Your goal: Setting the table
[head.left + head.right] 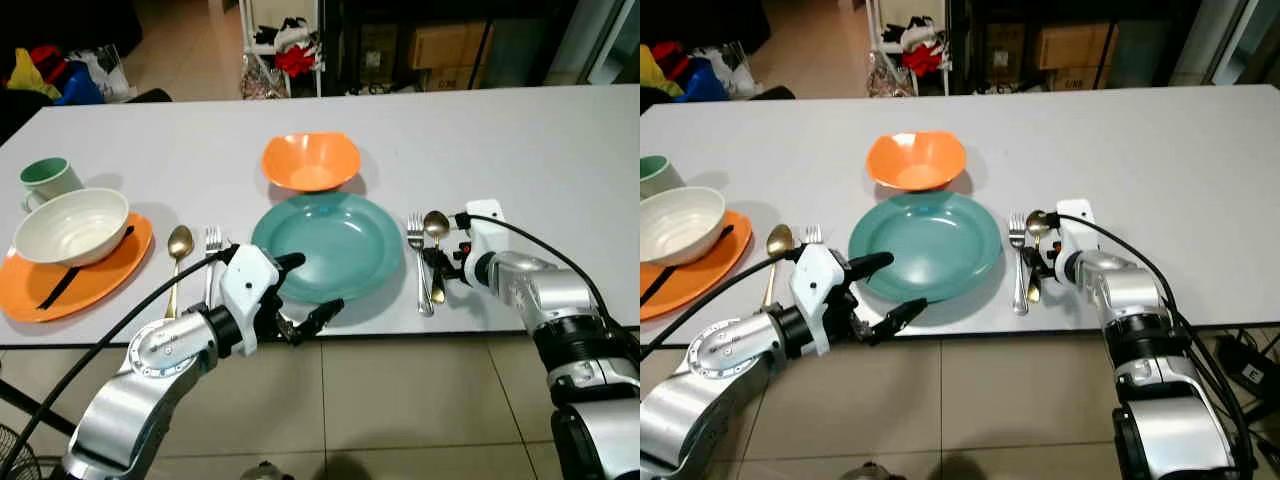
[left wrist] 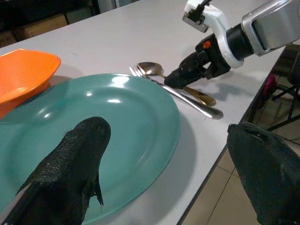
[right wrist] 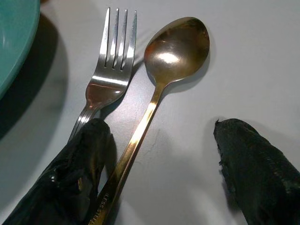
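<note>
- Tabletop (image 1: 560, 140), white, carries two place settings in the left eye view. A teal plate (image 1: 330, 240) lies near the front edge with an orange bowl (image 1: 311, 160) just behind it; a silver fork (image 1: 419, 262) and a gold spoon (image 1: 436, 250) lie side by side just right of the plate.
- Left of the plate lie a second fork (image 1: 212, 250) and a second gold spoon (image 1: 178, 262). Farther left, an orange plate (image 1: 110, 270) holds a cream bowl (image 1: 70, 226), with a green mug (image 1: 48, 180) behind it.
- The left tool (image 1: 310, 290) hangs at the plate's front rim, fingers spread, one over the plate and one past the tabletop edge, gripping nothing.
- The right eye view shows the right tool (image 1: 1032, 266) low over the handles of the fork and spoon right of the plate.
- The left wrist view looks between two parted black fingers (image 2: 70, 168): one lies above the teal plate, the other beyond the tabletop edge. Past the plate, the right tool sits on the fork and spoon.
- The right wrist view shows the right tool released, its fingers (image 3: 79, 173) spread wide. One finger rests at the fork's handle beside the spoon's handle; the other stands apart on the bare tabletop.
</note>
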`<state>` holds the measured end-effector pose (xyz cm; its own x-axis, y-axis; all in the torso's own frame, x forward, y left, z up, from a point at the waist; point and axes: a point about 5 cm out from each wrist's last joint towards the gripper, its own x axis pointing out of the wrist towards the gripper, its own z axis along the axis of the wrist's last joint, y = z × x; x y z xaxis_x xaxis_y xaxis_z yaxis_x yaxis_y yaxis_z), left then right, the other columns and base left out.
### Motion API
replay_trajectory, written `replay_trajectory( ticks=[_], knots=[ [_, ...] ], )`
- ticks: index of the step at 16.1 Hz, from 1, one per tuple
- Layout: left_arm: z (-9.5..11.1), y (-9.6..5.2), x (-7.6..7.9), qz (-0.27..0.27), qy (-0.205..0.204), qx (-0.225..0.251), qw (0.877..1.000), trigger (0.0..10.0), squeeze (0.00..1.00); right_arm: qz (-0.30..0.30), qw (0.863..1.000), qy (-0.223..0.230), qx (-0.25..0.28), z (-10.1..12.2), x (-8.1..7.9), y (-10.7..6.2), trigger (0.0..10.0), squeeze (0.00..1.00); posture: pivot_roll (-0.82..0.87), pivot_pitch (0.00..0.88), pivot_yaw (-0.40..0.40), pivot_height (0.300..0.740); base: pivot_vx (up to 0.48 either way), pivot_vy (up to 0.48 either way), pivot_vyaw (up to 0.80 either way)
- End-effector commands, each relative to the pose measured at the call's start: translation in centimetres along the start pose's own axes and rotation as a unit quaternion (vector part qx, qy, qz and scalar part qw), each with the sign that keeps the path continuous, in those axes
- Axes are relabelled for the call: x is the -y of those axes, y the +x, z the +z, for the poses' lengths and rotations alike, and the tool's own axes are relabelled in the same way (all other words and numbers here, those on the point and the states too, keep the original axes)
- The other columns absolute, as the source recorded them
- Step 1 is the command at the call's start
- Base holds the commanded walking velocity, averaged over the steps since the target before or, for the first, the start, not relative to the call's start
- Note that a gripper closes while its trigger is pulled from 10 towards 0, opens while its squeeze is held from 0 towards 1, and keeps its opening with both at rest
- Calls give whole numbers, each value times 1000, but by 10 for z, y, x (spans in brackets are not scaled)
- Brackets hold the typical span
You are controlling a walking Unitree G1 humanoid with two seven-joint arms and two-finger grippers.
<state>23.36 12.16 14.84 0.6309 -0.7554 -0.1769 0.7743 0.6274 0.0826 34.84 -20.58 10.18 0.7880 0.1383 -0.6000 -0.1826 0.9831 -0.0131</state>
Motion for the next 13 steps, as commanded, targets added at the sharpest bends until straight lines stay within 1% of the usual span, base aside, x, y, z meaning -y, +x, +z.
replay_trajectory(
  ticks=[1, 2, 3, 4, 6, 13],
  knots=[
    [4, -2, 0, -1, 8, 0, 1000, 10000, 0, -13, 1000, 7, -25, -10, 8, 1, 7725, 0, 75, 0, 62, 740, 0, 0, 0],
    [5, -2, -2, 2, 11, 3, 1000, 10000, 0, -15, 999, 13, -26, -12, 11, 0, 3608, 0, 78, 0, 61, 740, 0, 0, 0],
    [5, -1, -3, 3, 12, 3, 1000, 10000, 0, -15, 999, 16, -28, -13, 12, 0, 3608, 0, 78, 0, 60, 740, 0, 0, 0],
    [5, -2, -3, 3, 12, 4, 1000, 10000, 0, -16, 999, 18, -30, -14, 13, 0, 0, 0, 78, 0, 60, 740, 0, 0, 0],
    [4, -2, -4, 4, 13, 4, 1000, 10000, 0, -16, 999, 26, -33, -17, 16, 0, 0, 0, 77, 0, 60, 740, 0, 0, 0],
    [4, -3, -3, 6, 17, 7, 1000, 10000, 0, -8, 999, 29, -35, -19, 13, 1, 0, 0, 79, 0, 58, 740, 0, 0, 0]
  ],
)
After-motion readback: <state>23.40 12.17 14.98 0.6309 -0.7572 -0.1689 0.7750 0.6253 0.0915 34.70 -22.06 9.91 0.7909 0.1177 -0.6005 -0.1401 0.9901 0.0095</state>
